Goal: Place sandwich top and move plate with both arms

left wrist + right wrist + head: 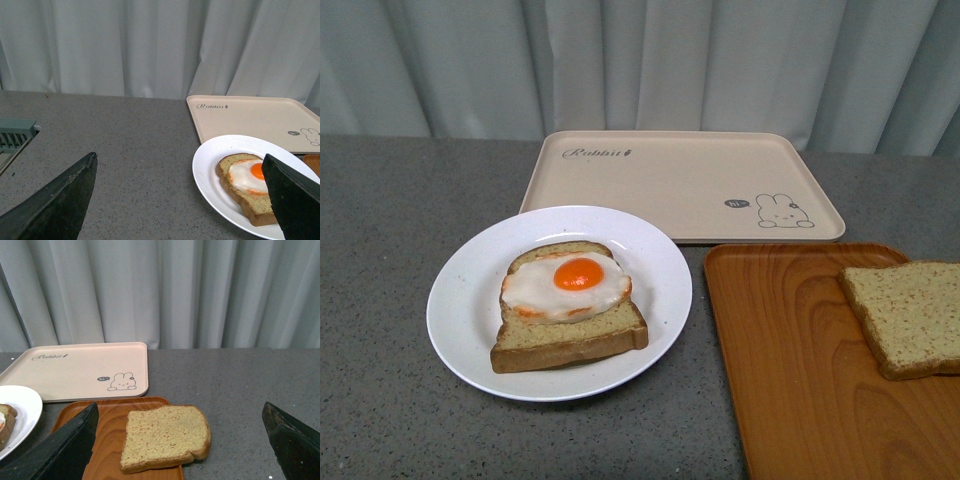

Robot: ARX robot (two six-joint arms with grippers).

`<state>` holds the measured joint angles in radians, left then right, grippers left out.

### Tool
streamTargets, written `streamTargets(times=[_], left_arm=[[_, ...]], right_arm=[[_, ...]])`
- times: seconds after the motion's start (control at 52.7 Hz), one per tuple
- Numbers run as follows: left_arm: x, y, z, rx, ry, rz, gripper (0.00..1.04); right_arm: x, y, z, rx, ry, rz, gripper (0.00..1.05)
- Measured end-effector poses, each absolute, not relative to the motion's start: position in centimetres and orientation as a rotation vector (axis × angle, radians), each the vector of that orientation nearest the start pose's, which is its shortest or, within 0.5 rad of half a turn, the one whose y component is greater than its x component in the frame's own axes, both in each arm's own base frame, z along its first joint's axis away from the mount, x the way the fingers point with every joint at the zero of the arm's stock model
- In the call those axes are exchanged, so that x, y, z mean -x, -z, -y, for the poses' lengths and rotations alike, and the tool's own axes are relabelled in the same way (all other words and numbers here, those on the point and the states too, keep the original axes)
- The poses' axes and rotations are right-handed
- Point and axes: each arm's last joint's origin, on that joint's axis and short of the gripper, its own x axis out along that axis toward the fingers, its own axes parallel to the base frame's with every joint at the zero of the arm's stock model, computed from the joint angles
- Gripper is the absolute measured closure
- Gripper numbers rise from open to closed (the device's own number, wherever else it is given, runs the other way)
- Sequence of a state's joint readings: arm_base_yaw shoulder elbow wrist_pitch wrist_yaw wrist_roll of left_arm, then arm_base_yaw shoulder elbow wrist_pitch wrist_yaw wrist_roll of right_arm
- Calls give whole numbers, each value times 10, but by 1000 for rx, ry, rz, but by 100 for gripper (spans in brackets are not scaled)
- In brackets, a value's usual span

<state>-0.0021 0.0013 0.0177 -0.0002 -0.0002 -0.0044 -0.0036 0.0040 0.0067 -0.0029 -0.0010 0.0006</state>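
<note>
From the front, nothing of the job looks done. The plate [455, 300] sits on the grey table [380, 200] carrying the slice with the fried egg [570, 300], and the egg is uncovered. The sandwich top [910, 315] lies flat on the orange tray [790, 380], well apart from the plate, near that tray's far right side. The beige rabbit tray [660, 180] lies behind both with nothing on it. Neither arm shows in this view.

In the left wrist view, the left gripper [179, 157] has its two dark fingers [60, 205] spread wide with nothing between them but table. The plate [210, 170] with the egg slice [245, 177] lies off toward one finger, but this arm is well back from the plate and not touching it.

In the right wrist view, the right gripper [180, 405] is spread wide too and grips nothing. The sandwich top [165, 437] lies between and beyond its fingers on the orange tray [112, 427], but the gripper is not yet lined up for the pick. I cannot tell how high above the bread it hangs. The plate's edge [22, 407] shows at one side.

As I judge it, everything is left to do: grasp the bare slice, lay it over the egg, then shift the plate with both arms.
</note>
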Motion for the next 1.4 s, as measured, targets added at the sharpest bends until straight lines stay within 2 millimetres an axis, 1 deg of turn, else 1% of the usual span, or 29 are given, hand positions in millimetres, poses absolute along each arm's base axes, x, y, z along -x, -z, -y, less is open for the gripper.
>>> streamTargets(times=[0.797,0.835,0.892,0.93,0.968,1.025,1.063,1.082,1.12,1.177,1.253,1.31,1.348,1.386,1.405], left_arm=[[-97,-169,0,4,2,16,6],[-97,-169,0,4,2,16,6],[-97,-169,0,4,2,16,6],[-97,-169,0,4,3,16,6],[-97,-169,0,4,2,16,6],[-97,-169,0,4,2,16,6],[-97,-169,0,4,2,16,6],[-97,-169,0,4,2,16,6],[-97,-169,0,4,2,16,6],[-97,-169,0,4,2,16,6],[-97,-169,0,4,2,16,6],[-97,-169,0,4,2,16,6],[-97,-169,0,4,2,16,6],[-97,-169,0,4,2,16,6],[-97,-169,0,4,2,16,6]], right_arm=[[-98,-165,0,-1,3,0,9],[-98,-164,0,-14,-5,-25,9],[-98,-166,-1,-96,-24,-254,9],[-98,-164,-1,-107,-20,-323,9],[-98,-163,-1,-112,-21,-340,9],[-100,-169,2,-132,-45,-321,9],[-102,-176,7,-151,-37,-294,9],[-103,-176,8,-160,-34,-298,9],[-109,-185,15,-192,-26,-272,9],[-116,-191,23,-221,5,-262,9],[-136,-200,41,-252,84,-260,9],[-152,-203,48,-261,97,-287,9],[-158,-203,50,-270,92,-309,9],[-165,-202,53,-280,92,-338,9],[-172,-200,55,-295,91,-371,9]])
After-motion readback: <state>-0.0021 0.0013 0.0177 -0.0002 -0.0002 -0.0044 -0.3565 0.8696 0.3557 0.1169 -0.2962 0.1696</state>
